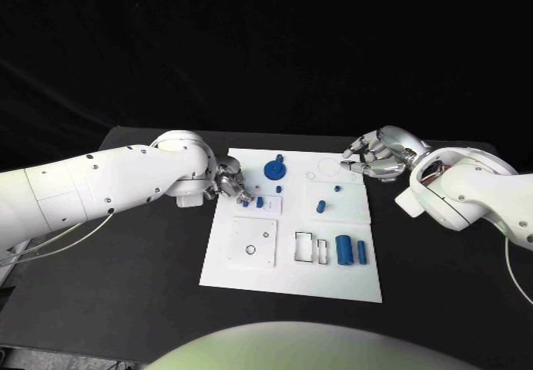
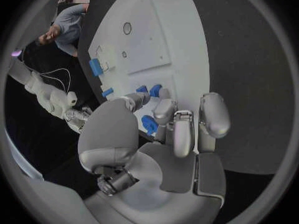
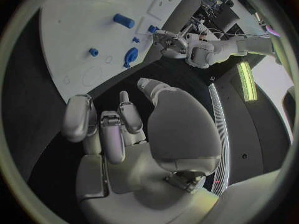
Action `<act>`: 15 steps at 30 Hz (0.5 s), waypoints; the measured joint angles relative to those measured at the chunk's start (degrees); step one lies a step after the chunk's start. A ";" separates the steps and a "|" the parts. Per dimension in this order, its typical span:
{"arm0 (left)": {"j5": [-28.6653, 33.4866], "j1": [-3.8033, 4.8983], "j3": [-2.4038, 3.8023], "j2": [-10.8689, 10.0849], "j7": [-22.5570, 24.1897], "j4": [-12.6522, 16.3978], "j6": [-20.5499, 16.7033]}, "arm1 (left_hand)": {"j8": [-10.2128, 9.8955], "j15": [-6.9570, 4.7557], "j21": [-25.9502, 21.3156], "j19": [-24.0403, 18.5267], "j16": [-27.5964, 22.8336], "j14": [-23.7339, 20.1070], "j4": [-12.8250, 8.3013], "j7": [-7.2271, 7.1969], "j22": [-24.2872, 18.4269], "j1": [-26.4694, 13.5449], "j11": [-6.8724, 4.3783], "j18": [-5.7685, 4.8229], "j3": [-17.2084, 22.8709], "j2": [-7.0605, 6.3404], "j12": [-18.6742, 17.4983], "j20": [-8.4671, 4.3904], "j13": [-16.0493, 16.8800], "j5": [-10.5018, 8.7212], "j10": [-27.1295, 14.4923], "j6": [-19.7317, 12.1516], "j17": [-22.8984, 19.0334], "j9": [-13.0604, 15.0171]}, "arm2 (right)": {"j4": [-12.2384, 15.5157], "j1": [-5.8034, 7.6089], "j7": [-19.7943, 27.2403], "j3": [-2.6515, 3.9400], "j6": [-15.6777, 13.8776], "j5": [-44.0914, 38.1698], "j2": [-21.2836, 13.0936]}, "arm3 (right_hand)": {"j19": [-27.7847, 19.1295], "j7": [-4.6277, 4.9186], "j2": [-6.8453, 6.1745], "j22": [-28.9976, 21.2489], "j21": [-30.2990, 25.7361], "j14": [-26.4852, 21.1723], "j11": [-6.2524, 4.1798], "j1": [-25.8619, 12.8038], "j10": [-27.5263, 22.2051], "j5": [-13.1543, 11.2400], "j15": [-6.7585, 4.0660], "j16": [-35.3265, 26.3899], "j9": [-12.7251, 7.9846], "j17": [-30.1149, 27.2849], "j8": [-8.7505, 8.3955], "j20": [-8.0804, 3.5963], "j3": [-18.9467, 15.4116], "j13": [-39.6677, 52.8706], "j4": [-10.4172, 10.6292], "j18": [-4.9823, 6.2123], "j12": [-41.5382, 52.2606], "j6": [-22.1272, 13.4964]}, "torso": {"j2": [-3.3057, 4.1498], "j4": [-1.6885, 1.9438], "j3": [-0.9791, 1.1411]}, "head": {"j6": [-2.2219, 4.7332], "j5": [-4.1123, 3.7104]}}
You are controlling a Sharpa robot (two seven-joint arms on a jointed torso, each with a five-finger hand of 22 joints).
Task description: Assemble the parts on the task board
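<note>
Left hand (image 1: 228,185) in the head view hovers at the task board's (image 1: 291,277) left edge, fingers curled by small blue parts (image 1: 258,202); whether it grips one I cannot tell. Right hand (image 1: 377,154) hovers over the board's far right corner, fingers curled on nothing. Left wrist view: fingertips (image 2: 163,109) are near a blue part (image 2: 149,124). Right wrist view: fingers (image 3: 102,129) curled, empty. No writing is readable.

Left hand (image 1: 228,183) at the end of its arm (image 1: 100,185), fingers curled downward. Right hand (image 1: 377,154) raised on its arm (image 1: 467,193), fingers loosely curled, holding nothing.
</note>
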 measured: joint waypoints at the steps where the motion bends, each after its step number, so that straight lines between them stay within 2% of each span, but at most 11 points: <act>1: 0.03 0.00 0.00 -0.03 -0.01 -0.03 0.00 | 0.00 0.00 0.00 0.00 0.00 0.00 0.01 0.00 0.00 0.00 0.00 0.00 -0.29 0.00 0.00 0.00 0.04 0.00 0.00 0.00 0.00 0.00 | 0.00 0.00 0.00 0.00 -0.01 0.00 -0.01 | 0.00 0.00 0.00 0.00 0.00 0.00 0.00 0.00 0.00 0.00 0.00 0.00 0.01 0.00 0.00 0.00 -0.06 0.00 0.06 0.00 0.00 0.00 | 0.00 0.00 -0.01 | -0.01 -0.01; 5: 0.09 -0.02 0.00 -0.13 -0.03 -0.06 -0.10 | 0.00 0.00 -0.22 0.00 0.00 0.00 0.96 0.02 0.09 0.00 0.00 0.00 -1.60 0.00 0.21 0.00 0.07 0.25 0.00 -0.03 0.00 0.00 | -0.01 0.00 0.00 0.00 -0.03 0.01 -0.02 | 0.00 0.00 0.00 0.00 0.00 0.00 0.00 0.00 0.00 0.00 0.00 0.00 0.01 0.00 0.00 0.00 -0.06 0.00 0.07 0.00 -0.06 0.00 | 0.01 0.01 -0.01 | -0.03 -0.01; 8: 0.13 -0.02 0.00 -0.22 -0.03 -0.04 -0.33 | -0.21 0.00 -0.22 0.00 0.00 0.00 1.70 0.32 0.09 -0.19 0.00 0.00 -3.28 -0.55 0.21 0.00 0.25 0.25 0.00 -0.32 0.00 0.03 | -0.01 0.00 0.00 0.00 -0.07 0.01 -0.04 | 0.00 0.00 0.00 0.00 0.00 0.00 0.00 0.00 0.00 0.00 0.00 0.00 0.01 0.00 0.00 0.00 0.10 -0.02 0.23 0.00 -0.28 0.00 | 0.02 0.00 0.00 | -0.05 -0.01; 15: 0.55 -0.03 0.22 -0.58 0.27 0.41 -1.94 | -0.21 0.00 -0.50 0.00 0.00 0.00 2.04 1.04 0.14 -0.62 0.11 0.00 -5.54 -0.59 0.50 0.00 0.48 0.46 -0.34 -1.05 0.00 0.26 | -0.01 -0.01 0.01 0.00 -0.18 0.03 -0.06 | 0.00 -0.21 -0.23 -0.06 0.00 0.00 0.00 -0.23 0.00 0.00 0.00 0.00 0.01 0.00 0.00 0.00 -0.06 -0.13 0.39 0.00 -0.28 -0.21 | 0.02 0.00 0.00 | 0.04 -0.03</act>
